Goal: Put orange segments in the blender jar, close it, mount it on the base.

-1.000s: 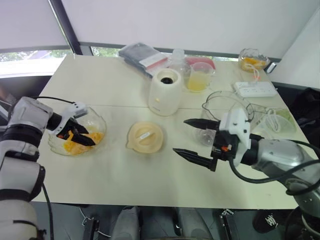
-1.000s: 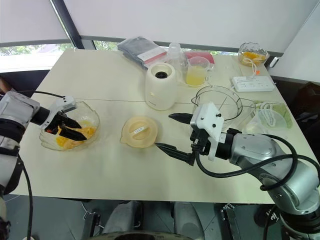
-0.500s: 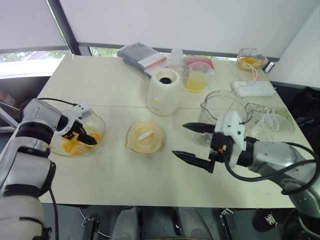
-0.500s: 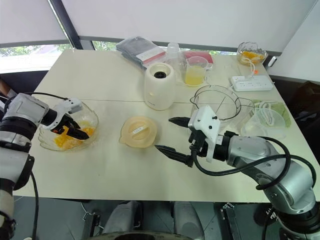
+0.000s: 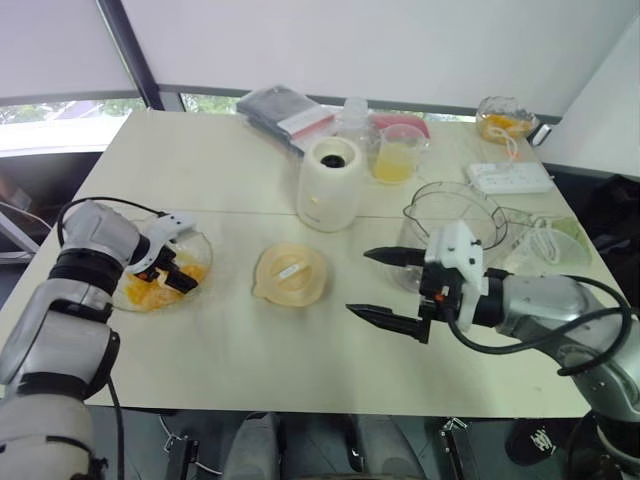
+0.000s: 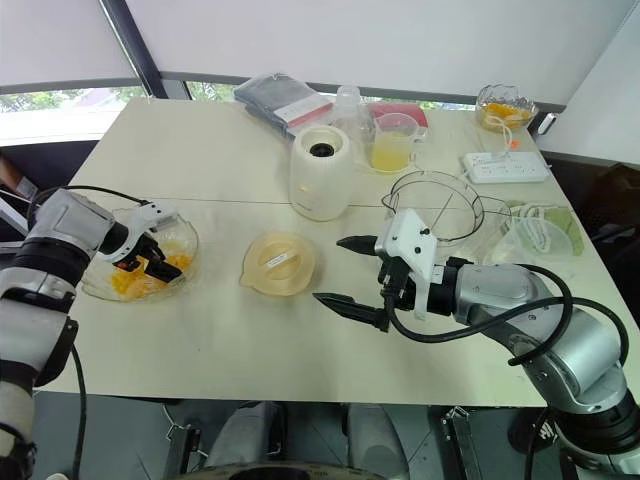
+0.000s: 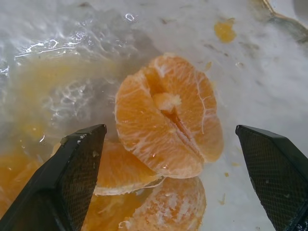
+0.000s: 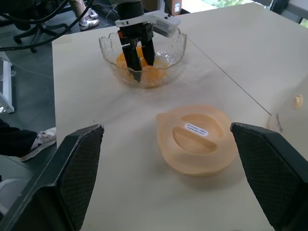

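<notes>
Table [image 5: 220, 170]: pale top, everything stands on it.

Landmark is the base [image 5: 331, 184]: white, upright near mid-table, top socket uncovered.

Jar [image 6: 440, 205]: clear, upright on the table to the right of the base and a little nearer the robot. It stands apart from the base with its mouth open.

Bowl [image 5: 203, 243]: glass, well left of the base and nearer the robot.

Lid [image 5: 290, 274]: pale orange, flat on the table just in front of the base. It lies between bowl and jar.

Other items:
- Dark packet [image 5: 285, 110], behind the base to the left.
- Cup [image 5: 397, 155] of yellow juice, just behind the base to the right, with a bottle [image 5: 355, 115] beside it.
- Power strip [image 5: 510, 177], well right of the base.
- 1 small bowl [image 5: 505, 118] with orange pieces, far behind the base to the right.

Right gripper [image 5: 357, 282]: front-right of the base, over bare table between lid and jar. Its 2 fingers are spread wide with nothing between them. Its wrist crosses in front of the jar's lower wall.

Left gripper [image 5: 176, 276]: down inside the bowl. Its 2 fingers are spread either side of the fruit, not pinching it.

Segments [image 7: 168, 115]: peeled orange, piled in the bowl. 1 cluster lies between the left fingers, with more under it.
</notes>
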